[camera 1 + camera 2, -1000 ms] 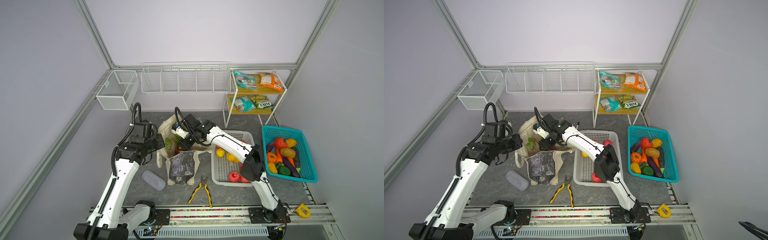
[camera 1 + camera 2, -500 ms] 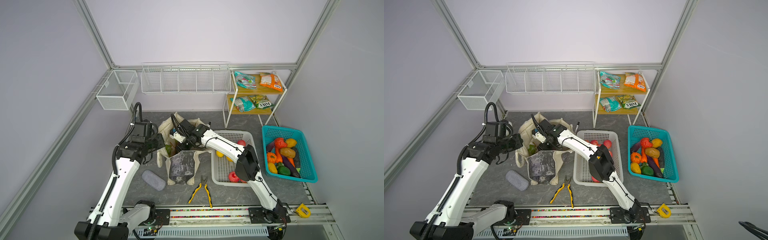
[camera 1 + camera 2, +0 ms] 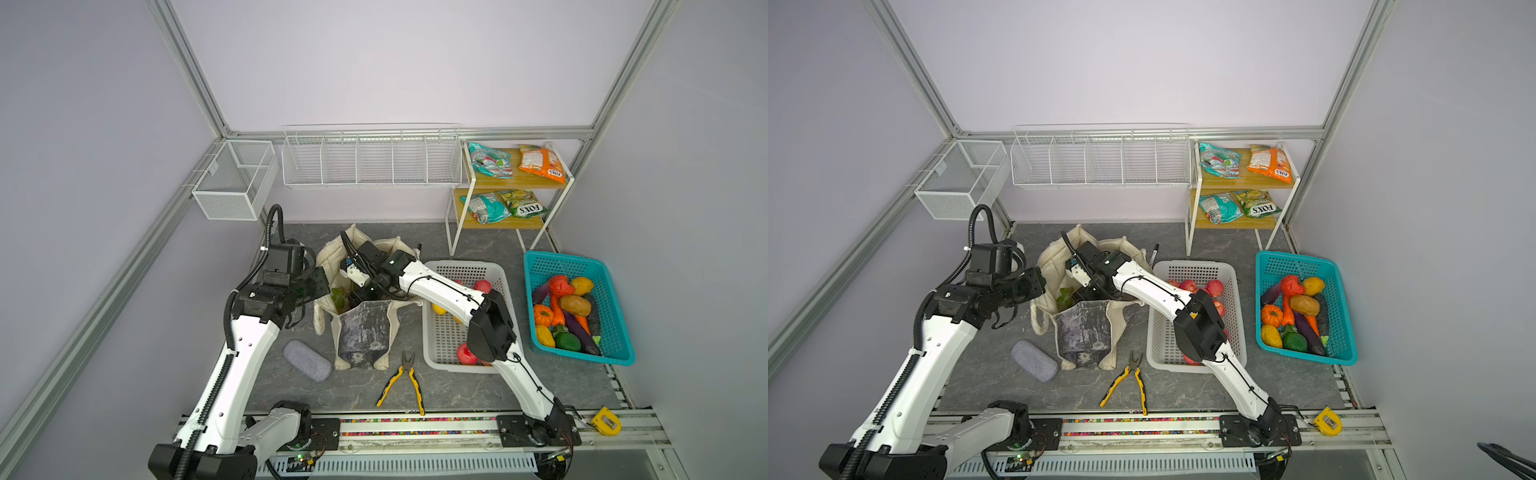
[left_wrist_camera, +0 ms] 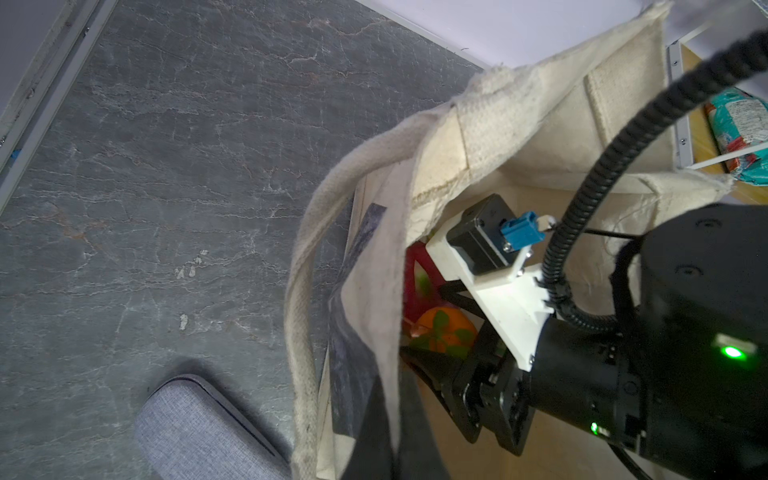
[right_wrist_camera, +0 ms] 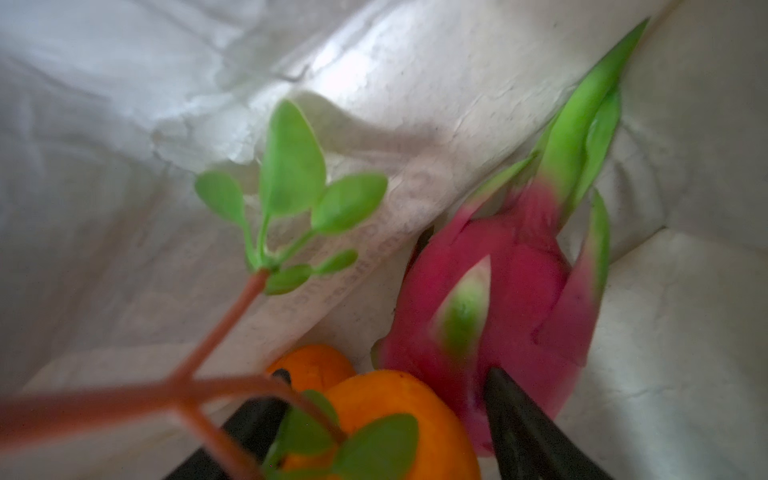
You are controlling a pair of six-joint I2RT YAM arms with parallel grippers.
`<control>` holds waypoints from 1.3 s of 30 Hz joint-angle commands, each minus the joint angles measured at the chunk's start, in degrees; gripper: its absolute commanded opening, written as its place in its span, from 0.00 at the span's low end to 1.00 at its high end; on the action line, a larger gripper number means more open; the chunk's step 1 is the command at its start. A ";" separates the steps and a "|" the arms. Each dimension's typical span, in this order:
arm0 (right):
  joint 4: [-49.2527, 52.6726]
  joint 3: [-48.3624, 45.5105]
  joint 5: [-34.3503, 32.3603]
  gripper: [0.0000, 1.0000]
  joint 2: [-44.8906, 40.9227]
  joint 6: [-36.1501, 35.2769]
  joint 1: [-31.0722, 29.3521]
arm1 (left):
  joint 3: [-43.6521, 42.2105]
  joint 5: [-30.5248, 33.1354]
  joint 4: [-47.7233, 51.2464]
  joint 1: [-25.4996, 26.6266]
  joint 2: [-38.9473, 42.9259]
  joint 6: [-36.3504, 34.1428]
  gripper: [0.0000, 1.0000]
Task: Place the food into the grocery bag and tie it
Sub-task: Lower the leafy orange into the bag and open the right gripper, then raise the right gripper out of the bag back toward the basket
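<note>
**Orange laid in the bag: a clean withdrawal is called for**

The right gripper (image 5: 386,386) is seen deep inside the grocery bag (image 3: 363,328), its jaws spread on either side of an orange (image 5: 399,399). A sliver of the pink dragon fruit (image 5: 511,291) shows between the orange and one of the fingers (image 5: 523,432). The orange is therefore judged to be let go rather than clamped. A second orange (image 5: 311,361) lies just beside it on the bag's floor, and a leafy sprig (image 5: 291,174) crosses in front of the wrist camera.

The left gripper (image 3: 326,286) is closed. It is set against the bag's rim on the left of both top views and appears to be pinching the cloth, by which the mouth is held wide. The pinch itself cannot be made out in the left wrist view.

The step in hand is taken to be the release. It would be done well if the jaws were fully spread before any lift. The arm should then be drawn out along the line of the mouth, so that neither the sprig nor the strap handles (image 4: 303,291) are caught by fingers or cable. The rim should be held steady by the left side until the right arm is clear.

Much is left to be done. Red apples (image 3: 1214,288) are in the white basket (image 3: 446,345), vegetables (image 3: 575,305) in the teal basket (image 3: 561,268), and FOX'S packets (image 3: 540,162) on the shelf (image 3: 511,178). The handles are not yet tied.
</note>
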State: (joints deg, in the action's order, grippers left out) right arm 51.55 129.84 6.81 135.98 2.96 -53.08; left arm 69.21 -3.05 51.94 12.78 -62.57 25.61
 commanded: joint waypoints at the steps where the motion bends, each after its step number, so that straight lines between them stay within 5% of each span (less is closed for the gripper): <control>1: 0.91 -1.60 -2.53 0.81 1.16 -0.05 0.26 | 0.49 -0.03 -0.55 -0.12 1.73 -0.56 0.00; 3: 0.29 -2.02 -2.50 0.84 0.40 -0.15 0.17 | 0.32 0.08 -0.41 -0.12 2.07 -0.56 0.00; 5: -0.28 -2.46 -2.60 0.98 -0.20 -0.43 0.17 | 0.15 0.08 -0.28 -0.12 2.38 -0.46 0.00; 7: -0.61 -2.70 -2.95 0.88 -0.84 -0.58 0.09 | -0.03 0.11 -0.33 -0.12 2.72 -0.47 0.00; 29: -5.85 0.26 -7.69 0.88 -14.82 -4.32 -0.01 | 0.05 0.32 -0.03 -0.12 2.84 -0.64 0.00; 39: -8.65 -0.38 -15.93 0.88 -24.37 -7.91 0.06 | -0.66 0.24 -0.40 -0.12 2.61 -0.37 0.00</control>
State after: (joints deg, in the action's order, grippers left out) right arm 44.38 129.34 -4.82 114.59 -2.20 -53.08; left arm 68.99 -3.05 52.18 12.78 -60.73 25.61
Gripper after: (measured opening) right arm 0.880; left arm 0.048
